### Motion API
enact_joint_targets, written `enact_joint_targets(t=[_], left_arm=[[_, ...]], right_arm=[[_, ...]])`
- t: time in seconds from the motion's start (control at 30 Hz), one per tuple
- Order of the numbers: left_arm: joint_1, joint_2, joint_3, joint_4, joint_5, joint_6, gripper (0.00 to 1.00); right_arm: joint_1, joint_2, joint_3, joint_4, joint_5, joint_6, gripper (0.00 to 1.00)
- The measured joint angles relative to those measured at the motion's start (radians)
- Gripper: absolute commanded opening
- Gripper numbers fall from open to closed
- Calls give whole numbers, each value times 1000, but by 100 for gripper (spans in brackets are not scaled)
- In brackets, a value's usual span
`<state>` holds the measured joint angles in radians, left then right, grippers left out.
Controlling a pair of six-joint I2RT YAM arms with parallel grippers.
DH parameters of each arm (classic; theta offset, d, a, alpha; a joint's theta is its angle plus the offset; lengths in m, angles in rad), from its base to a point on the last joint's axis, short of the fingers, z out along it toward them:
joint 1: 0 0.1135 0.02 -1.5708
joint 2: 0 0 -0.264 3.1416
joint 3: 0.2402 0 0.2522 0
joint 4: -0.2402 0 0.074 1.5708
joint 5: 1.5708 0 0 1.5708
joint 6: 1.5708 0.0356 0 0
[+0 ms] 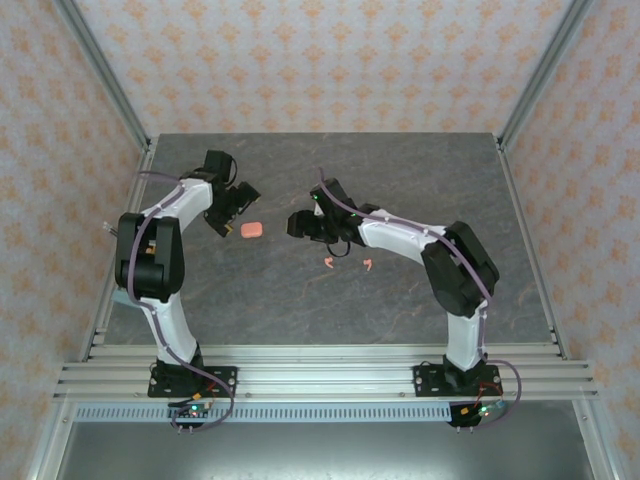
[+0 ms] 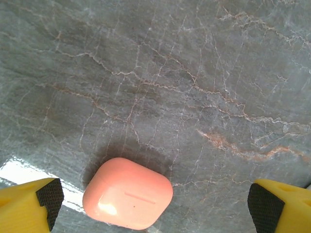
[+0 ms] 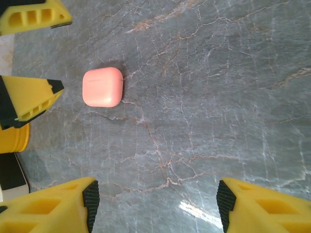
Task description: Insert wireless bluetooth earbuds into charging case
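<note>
Top external view, and the left gripper (image 1: 236,210) hangs spread wide, nothing between its jaws, tipped down toward the one charging case (image 1: 252,231) just beside it. The left wrist camera backs that up: both yellow fingers (image 2: 29,206) sit far apart at the bottom corners. The coral-pink case (image 2: 127,193) lies flat on the stone between them, lid shut, touched by neither.

Across the way, the right gripper (image 1: 297,224) is parted too and empty. Its fingers (image 3: 58,206) stand well apart over bare marble, with the case (image 3: 102,86) ahead of them.

So the count: one case, lying between two grippers. Two coral-pink earbuds (image 1: 329,262) (image 1: 367,264) lie loose on the table (image 1: 420,170), near each other but not touching. They sit just on the near side of the right wrist, apart from the case.

Room? Plenty. The case and earbuds sit mid-table, with open grey slab toward the far edge, the right edge and the near rail (image 1: 320,375).
</note>
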<state>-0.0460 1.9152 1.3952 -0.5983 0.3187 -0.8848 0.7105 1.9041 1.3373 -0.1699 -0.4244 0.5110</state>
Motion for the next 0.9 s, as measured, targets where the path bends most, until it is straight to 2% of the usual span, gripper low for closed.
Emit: enact_joint_targets(t=[0.47,0.73,0.9], left_arm=[[-120,159,117,-3,-13,26,100],[-198,159,114,41,-5,-27,100],[-254,101,22,113,0,-91,100]], right_arm=[[0,-118,-26,-74,66,-8,67],[0,-165,-40,-134,105,-3,67],[0,-179,-42,-177,134,28,67]])
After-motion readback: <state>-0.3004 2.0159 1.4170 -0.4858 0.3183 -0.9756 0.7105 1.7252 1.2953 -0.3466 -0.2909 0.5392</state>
